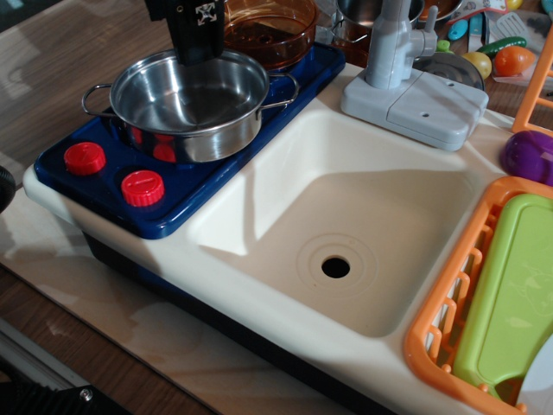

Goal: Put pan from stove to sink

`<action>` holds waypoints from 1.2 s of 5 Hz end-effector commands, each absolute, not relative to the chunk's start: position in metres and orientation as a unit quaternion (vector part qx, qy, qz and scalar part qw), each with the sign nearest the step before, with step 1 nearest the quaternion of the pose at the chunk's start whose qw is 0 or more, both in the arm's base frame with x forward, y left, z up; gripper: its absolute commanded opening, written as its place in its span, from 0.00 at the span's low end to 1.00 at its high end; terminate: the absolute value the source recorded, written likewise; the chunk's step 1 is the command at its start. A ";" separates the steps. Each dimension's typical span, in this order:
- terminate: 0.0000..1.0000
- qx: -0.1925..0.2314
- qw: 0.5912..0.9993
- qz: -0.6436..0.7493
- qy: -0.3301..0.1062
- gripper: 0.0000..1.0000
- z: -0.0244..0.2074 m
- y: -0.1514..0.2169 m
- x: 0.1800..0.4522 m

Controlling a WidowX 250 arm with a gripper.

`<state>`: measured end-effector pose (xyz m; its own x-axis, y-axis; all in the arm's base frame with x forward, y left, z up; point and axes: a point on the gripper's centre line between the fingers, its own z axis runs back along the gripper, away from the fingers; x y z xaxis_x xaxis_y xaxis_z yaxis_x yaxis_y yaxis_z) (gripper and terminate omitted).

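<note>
Sink (259,186) sits nearest, basin bare down to the drain hole (335,267), so there is a free landing spot. Orange dish rack (449,303) with a green board (510,294) touches the sink's right edge; keep the drop toward the middle. Beyond, on the left, the pan (188,102) stands upright on the stove (186,203), just behind two red knobs (112,173). Gripper (200,54) hangs over the pan's far rim, tips low at the rim; cannot tell whether it is released or clenched, as the black body hides the tips. Step in hand looks like the rim grasp: pinch the wall squarely, lift straight up, then swing right. Obstacles: faucet (393,52) stands beside the path, and the amber bowl (268,30) sits just behind the pan, near the gripper.
</note>
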<state>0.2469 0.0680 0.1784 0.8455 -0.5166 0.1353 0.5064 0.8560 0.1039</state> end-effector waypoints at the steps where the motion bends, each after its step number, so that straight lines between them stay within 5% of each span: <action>1: 0.00 0.054 0.928 -0.341 -0.138 1.00 0.186 0.077 0.266; 6: 0.00 -0.003 0.923 -0.344 -0.170 1.00 0.144 0.076 0.269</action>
<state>0.2670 0.0731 0.1381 0.7172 -0.6273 0.3035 0.6343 0.7680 0.0883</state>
